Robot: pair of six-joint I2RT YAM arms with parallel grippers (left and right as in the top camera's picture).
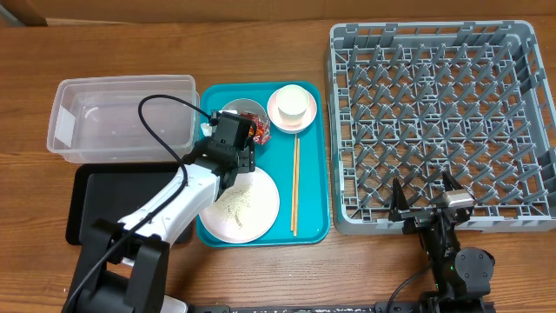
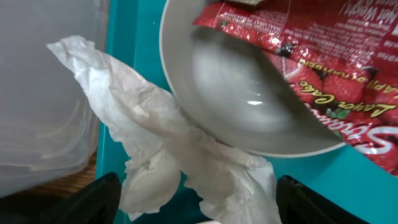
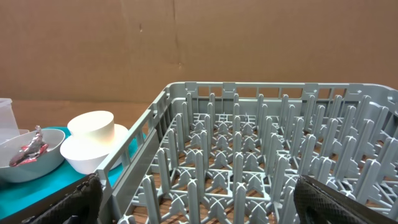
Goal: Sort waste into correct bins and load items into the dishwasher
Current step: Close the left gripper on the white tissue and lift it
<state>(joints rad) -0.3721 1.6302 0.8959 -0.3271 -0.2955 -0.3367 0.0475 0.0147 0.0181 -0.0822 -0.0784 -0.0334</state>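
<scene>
Left gripper point(image 2: 198, 184): released, jaws spread wide, nothing clamped. The crumpled white tissue point(image 2: 168, 149) lies directly between my two fingers point(image 2: 99, 198), draped over the teal tray point(image 2: 134, 37) and tucked against the near rim of the grey-white bowl point(image 2: 242, 93). I cannot confirm that either finger touches it. The red snack wrapper point(image 2: 329, 43) sits in the bowl and hangs over its right edge, beyond the tissue. The clear tub point(image 1: 122, 117) stands just left of the tray edge, with the black tray point(image 1: 95, 200) in front of it and partly under my left arm.

Other items on the teal tray, seen from overhead: the pink plate point(image 1: 252, 204) at the near end with rice grains point(image 1: 236, 202) scattered on it, my left arm crossing its left side. The chopsticks point(image 1: 294, 183) lie lengthwise to the right of the plate. The white cup point(image 1: 293, 100) stands in the saucer point(image 1: 278, 122) at the far right corner, next to the bowl.

Right gripper point(image 1: 423, 200): released, jaws apart and empty, positioned at the near edge of the dish rack point(image 1: 434, 122) and facing across its pegs. No dishes are visible in the rack. All task items are well away from this gripper, to its left on the tray.
</scene>
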